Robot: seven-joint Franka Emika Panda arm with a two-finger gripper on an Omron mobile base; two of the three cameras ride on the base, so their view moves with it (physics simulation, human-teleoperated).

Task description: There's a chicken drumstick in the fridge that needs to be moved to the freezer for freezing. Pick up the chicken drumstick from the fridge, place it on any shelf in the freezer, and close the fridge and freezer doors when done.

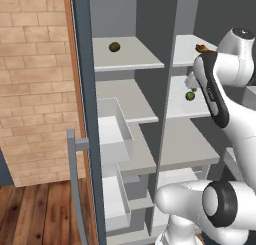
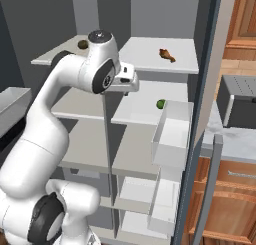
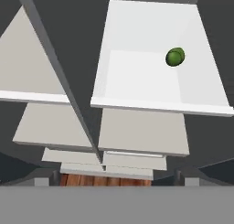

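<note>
The chicken drumstick [image 2: 166, 54] [image 1: 202, 48] lies on the top light grey shelf [image 2: 150, 64] of the fridge, the wider right half. My gripper [image 2: 129, 90] [image 1: 191, 83] hangs in front of the divider between the two halves, one level lower and left of the drumstick. It points down, is open, and holds nothing. In the hand view I look down past the shelf fronts. The freezer shelves [image 1: 127, 56] fill the narrower left half. Both doors stand open: the freezer door [image 1: 82, 114] at the left and the fridge door [image 2: 205, 114] at the right.
A dark brown lump [image 1: 114, 46] sits on the freezer's top shelf. A small green ball [image 3: 175, 56] [image 2: 160, 104] rests on the white fridge shelf below the drumstick. White bins [image 2: 170, 134] [image 1: 114, 134] hang on the doors' insides. A brick wall [image 1: 35, 89] is on the left.
</note>
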